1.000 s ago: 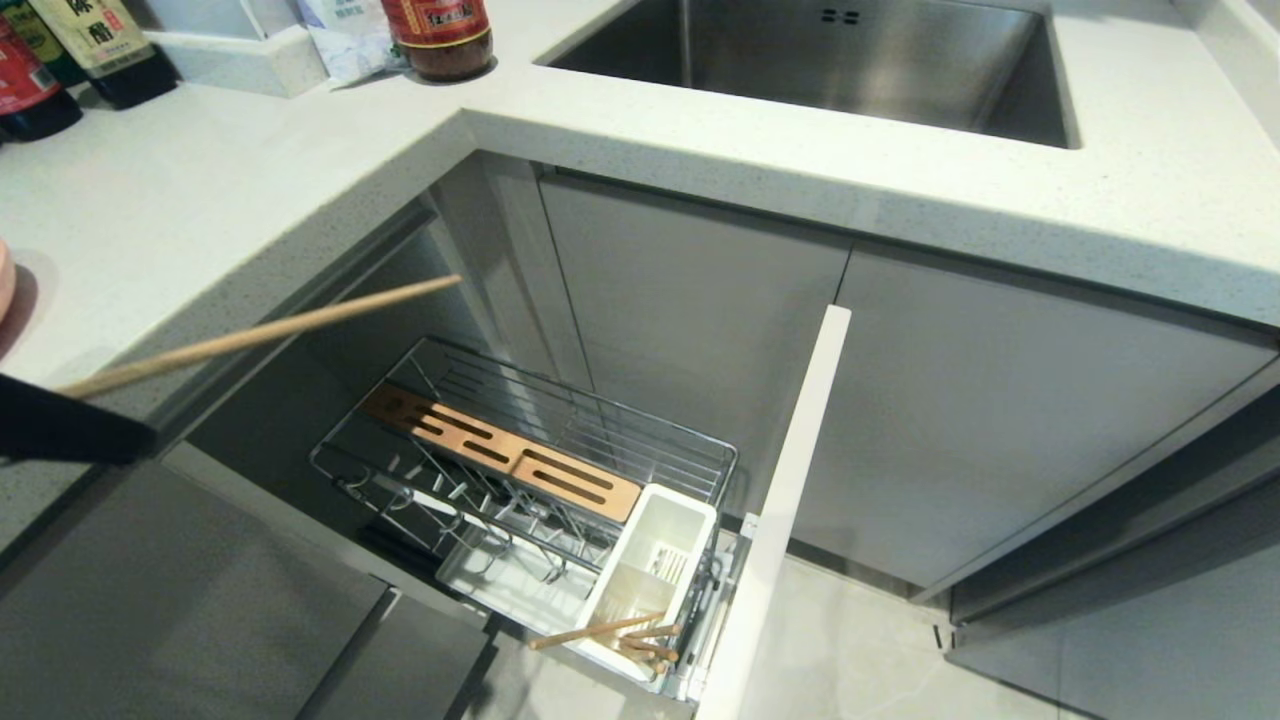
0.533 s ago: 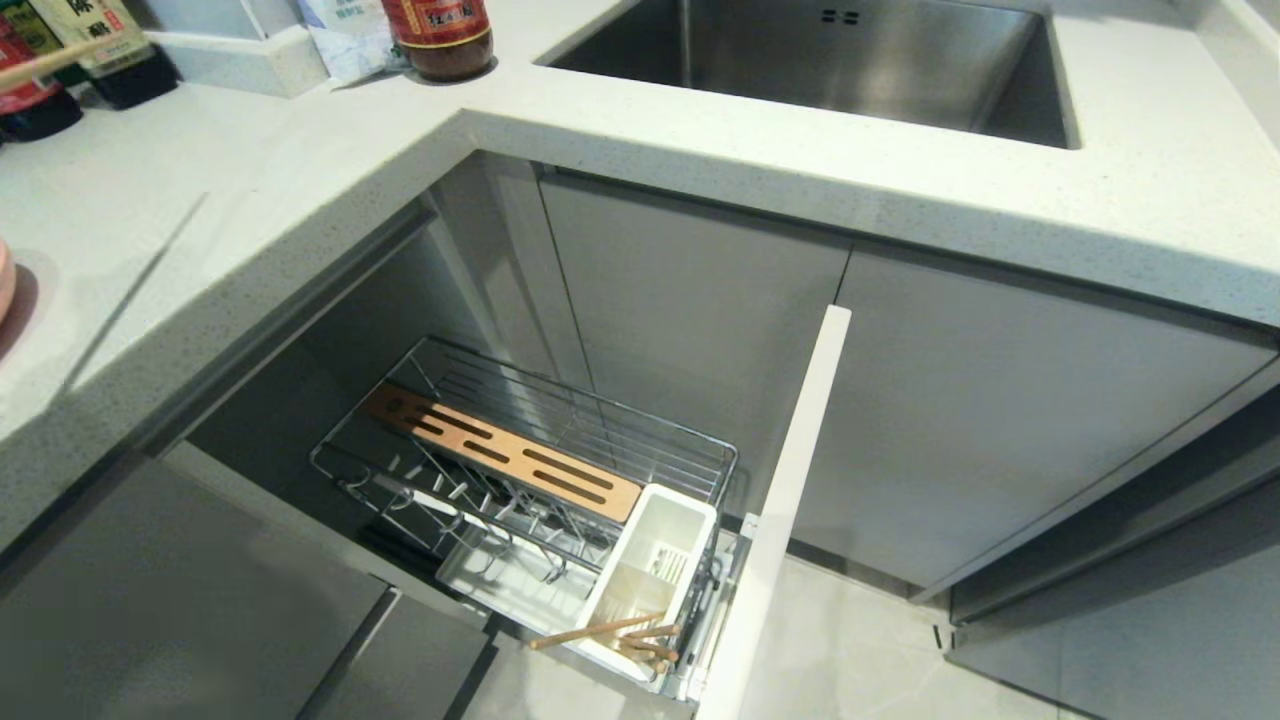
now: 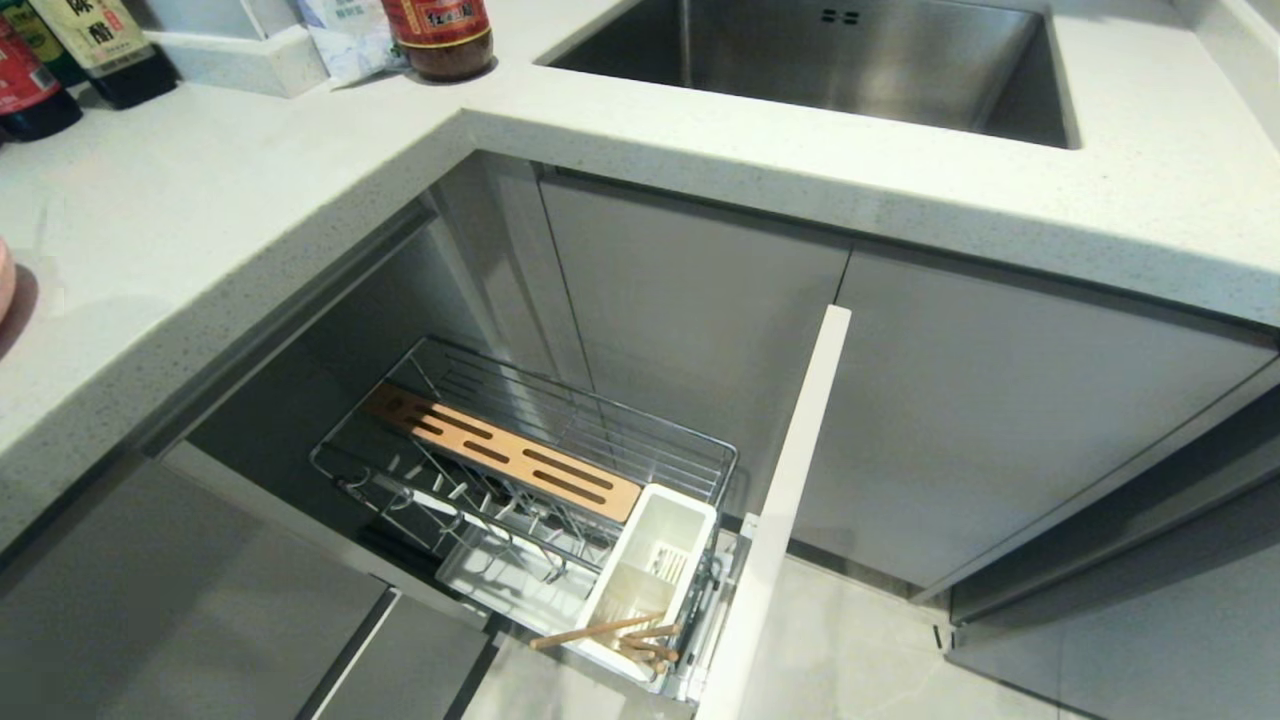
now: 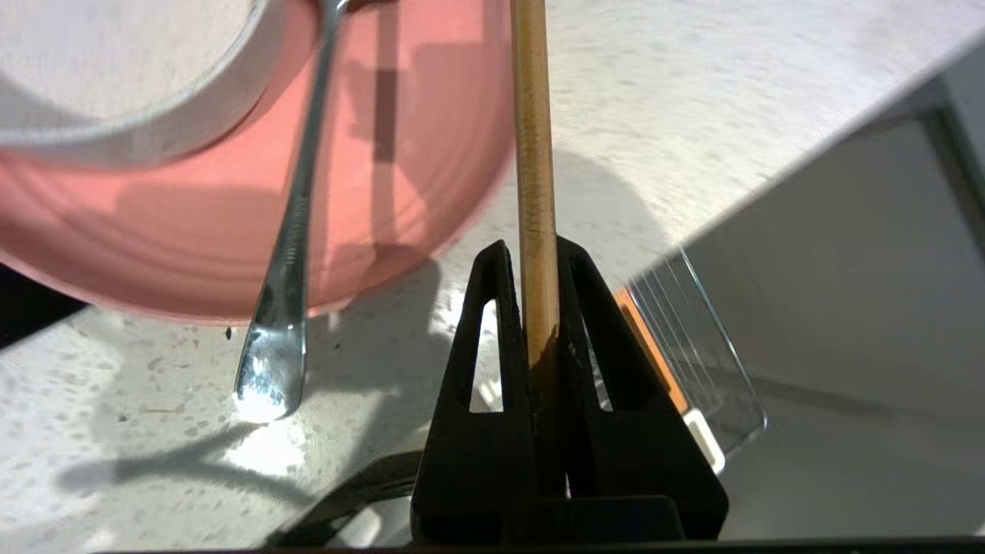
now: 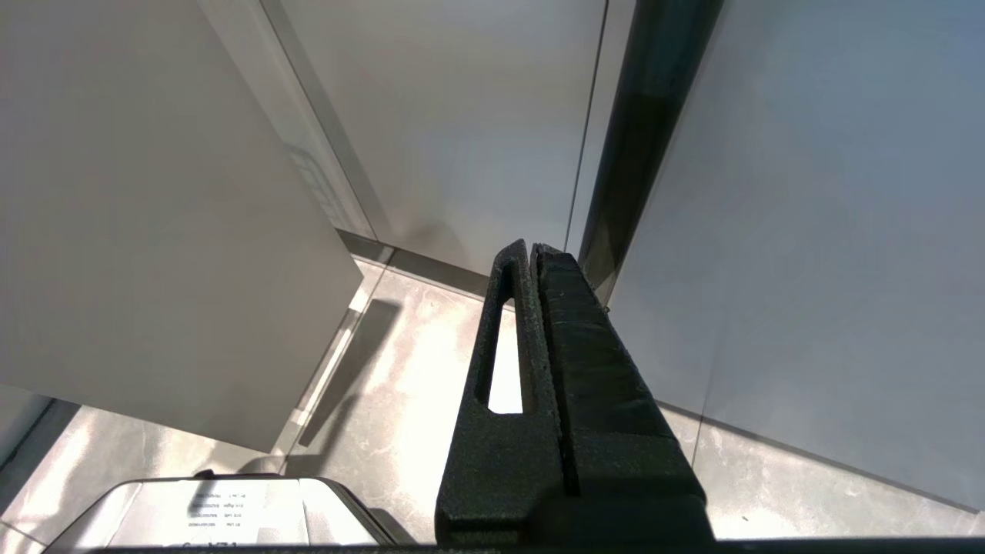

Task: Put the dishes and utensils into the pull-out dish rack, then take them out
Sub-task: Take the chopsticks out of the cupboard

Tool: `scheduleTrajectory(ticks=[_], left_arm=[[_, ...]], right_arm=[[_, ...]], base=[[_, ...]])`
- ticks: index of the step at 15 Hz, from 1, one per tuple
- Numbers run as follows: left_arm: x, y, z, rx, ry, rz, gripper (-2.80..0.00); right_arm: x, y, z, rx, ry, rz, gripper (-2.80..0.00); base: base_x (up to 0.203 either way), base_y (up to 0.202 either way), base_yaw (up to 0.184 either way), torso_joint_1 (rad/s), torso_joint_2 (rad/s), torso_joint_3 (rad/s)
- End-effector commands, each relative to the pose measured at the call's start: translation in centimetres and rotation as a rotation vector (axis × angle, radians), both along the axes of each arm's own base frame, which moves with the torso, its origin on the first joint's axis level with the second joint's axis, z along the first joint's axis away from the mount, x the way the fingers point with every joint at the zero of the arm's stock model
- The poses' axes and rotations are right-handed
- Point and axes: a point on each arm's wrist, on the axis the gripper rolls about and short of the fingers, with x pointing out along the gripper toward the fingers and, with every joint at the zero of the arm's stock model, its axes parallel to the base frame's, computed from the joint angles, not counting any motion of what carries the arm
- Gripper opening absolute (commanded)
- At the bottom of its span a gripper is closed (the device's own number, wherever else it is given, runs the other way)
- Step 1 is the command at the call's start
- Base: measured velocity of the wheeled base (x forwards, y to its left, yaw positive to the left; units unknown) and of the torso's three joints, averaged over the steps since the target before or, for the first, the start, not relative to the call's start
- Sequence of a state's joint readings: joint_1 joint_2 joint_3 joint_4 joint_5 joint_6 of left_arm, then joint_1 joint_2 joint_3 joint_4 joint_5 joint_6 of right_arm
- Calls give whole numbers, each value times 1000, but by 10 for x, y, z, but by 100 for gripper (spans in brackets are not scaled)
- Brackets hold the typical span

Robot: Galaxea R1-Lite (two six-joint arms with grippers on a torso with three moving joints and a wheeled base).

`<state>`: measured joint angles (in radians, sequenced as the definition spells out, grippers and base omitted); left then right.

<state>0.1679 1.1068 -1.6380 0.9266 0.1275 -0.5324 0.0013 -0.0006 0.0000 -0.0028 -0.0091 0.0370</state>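
Note:
My left gripper [image 4: 531, 250] is out of the head view and is shut on a light-brown wooden chopstick [image 4: 535, 138]. It hovers over the counter next to the pale-pink plate [image 4: 192, 231]. On the plate are the cream bowl [image 4: 115, 69] and the silver fork [image 4: 288, 254], whose handle overhangs the rim. The pull-out dish rack [image 3: 520, 470] stands pulled out below the counter, with more chopsticks [image 3: 610, 630] leaning out of its white utensil cup [image 3: 655, 560]. Only a sliver of the plate [image 3: 3, 285] shows at the head view's left edge. My right gripper [image 5: 532, 250] is shut and empty, parked low by the cabinet fronts.
The rack's white panel front [image 3: 780, 500] sticks out towards me. A steel sink [image 3: 850, 60] is set in the counter behind it. Sauce bottles [image 3: 440, 35] and a white packet [image 3: 230, 60] stand at the back left. Grey cabinet doors [image 3: 1000, 420] close off the right.
The left gripper with its chopstick has swung left, from over the cabinet opening out of the head view. The rack and the chopsticks in its cup have not moved.

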Motion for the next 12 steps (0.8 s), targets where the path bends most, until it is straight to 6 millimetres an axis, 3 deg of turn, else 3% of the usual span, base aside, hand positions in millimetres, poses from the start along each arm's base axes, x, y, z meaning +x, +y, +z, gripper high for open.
scheduleTrajectory(ticks=[1,5,12], left_arm=[[4,3,-14,-18,-13,46,-280],[14,13,-23,-10,-132,145,-280],[27,18,-38,-32,-81,162,-280]], right_arm=[[0,0,0,1,0,0,-280],[0,0,0,1,0,0,-280],[0,0,0,0,0,0,-280]], base=[[0,0,0,0,0,0],[0,0,0,0,0,0],[0,0,0,0,0,0]])
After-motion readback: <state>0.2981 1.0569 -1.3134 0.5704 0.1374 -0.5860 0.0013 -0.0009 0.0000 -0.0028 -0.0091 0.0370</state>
